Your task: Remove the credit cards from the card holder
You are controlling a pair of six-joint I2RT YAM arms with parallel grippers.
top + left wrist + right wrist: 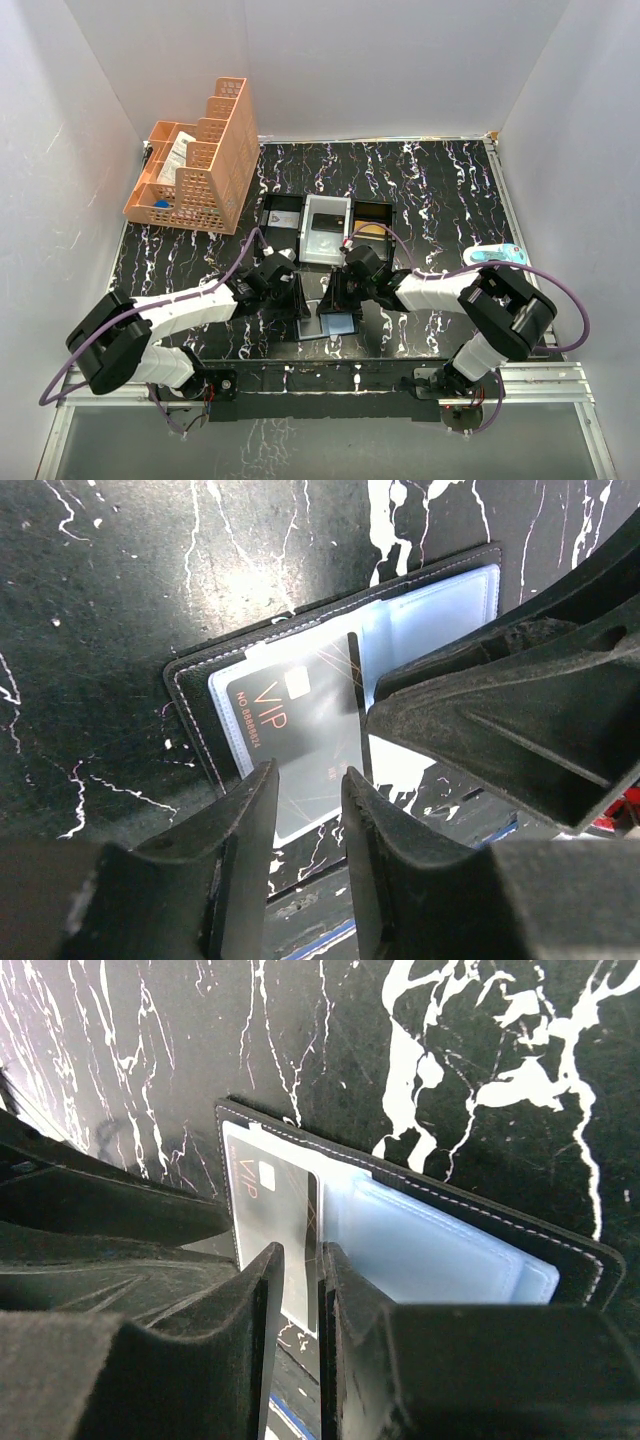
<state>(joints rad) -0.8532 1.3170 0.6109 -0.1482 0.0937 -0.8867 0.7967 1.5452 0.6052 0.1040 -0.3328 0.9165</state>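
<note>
Card holder (338, 322) lay open on the surface (440, 200) between my arms. My left gripper (305, 775) stood part open and empty, straddling the VIP card (290, 715), evidently to draw it. My right gripper (300, 1252) was narrowed at the sleeve (440, 1250); I could not tell whether it held.

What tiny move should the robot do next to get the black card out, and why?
Probably close the left pincer on the near edge of the VIP card and pull it out. The card lies in a clear sleeve of the open card holder, and the left jaws stand apart right at that edge.
</note>
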